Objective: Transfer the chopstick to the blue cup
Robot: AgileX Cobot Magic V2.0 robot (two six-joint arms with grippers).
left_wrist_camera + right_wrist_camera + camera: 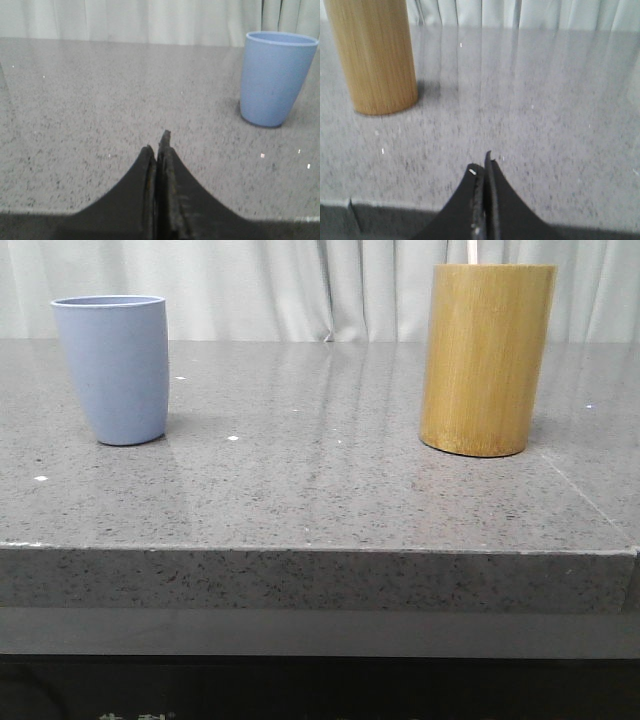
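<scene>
The blue cup [116, 368] stands upright at the left of the grey stone table [320, 490]; it also shows in the left wrist view [275, 79]. A thin pale chopstick [472, 251] sticks up from the bamboo cylinder [486, 358] at the right and is cut off by the top edge of the front view. The cylinder also shows in the right wrist view [374, 55]. My left gripper [157, 145] is shut and empty, low near the table's front edge. My right gripper [482, 167] is shut and empty too. Neither arm shows in the front view.
Pale curtains [300, 285] hang behind the table. The table's front edge [320, 550] runs across the front view, with a seam [590, 500] near the right corner. Small white specks [232, 438] lie on the stone.
</scene>
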